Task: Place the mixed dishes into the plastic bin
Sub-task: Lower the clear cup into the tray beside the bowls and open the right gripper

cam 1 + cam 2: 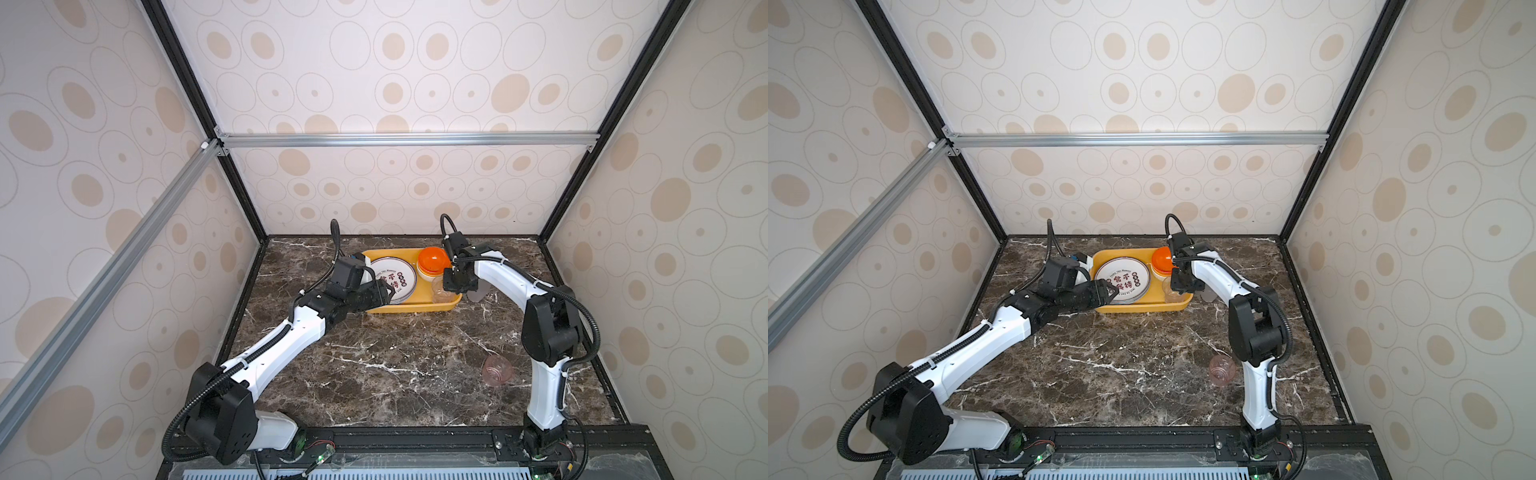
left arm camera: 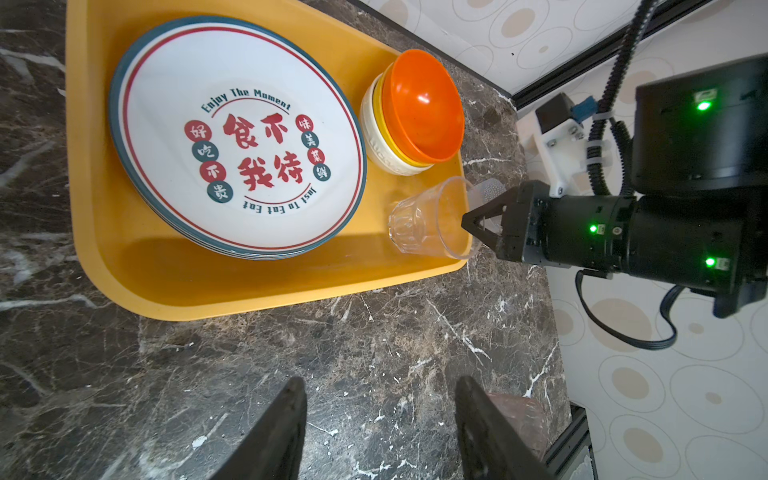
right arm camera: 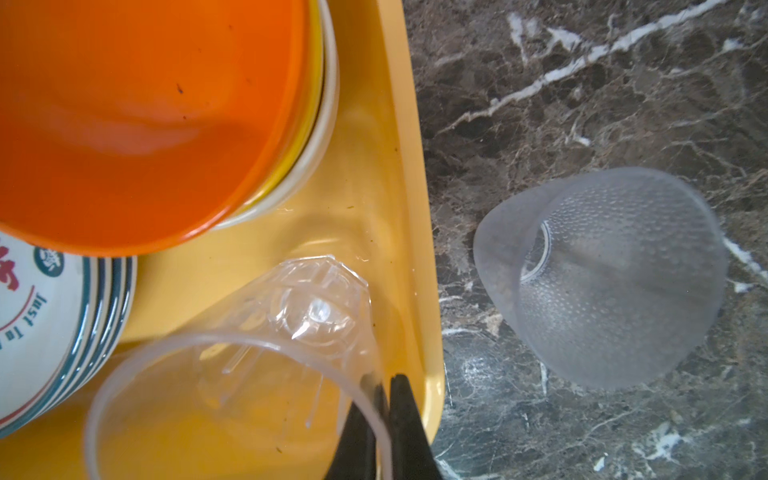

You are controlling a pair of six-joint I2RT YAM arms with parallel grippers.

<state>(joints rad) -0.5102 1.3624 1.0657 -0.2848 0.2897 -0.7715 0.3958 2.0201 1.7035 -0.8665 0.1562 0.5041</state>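
Observation:
The yellow-orange plastic bin [image 1: 409, 308] [image 2: 208, 291] holds a stack of white plates [image 1: 392, 279] [image 2: 237, 137] with Chinese characters and nested bowls [image 1: 432, 261] [image 2: 424, 108], the top one orange. My right gripper [image 3: 388, 386] [image 1: 451, 286] is shut on the rim of a clear cup [image 3: 257, 345] [image 2: 424, 222], which tilts over the bin's near right corner. A grey cup [image 3: 602, 274] lies on its side on the table just outside the bin. A pink cup [image 1: 496, 370] [image 1: 1222, 369] lies nearer the front. My left gripper [image 2: 380, 386] [image 1: 388, 291] is open and holds nothing, at the bin's front left.
The dark marble table [image 1: 374, 374] is walled on three sides by patterned panels. The right arm's elbow [image 1: 548, 328] stands just behind the pink cup. A black rail [image 1: 415, 440] runs along the front edge.

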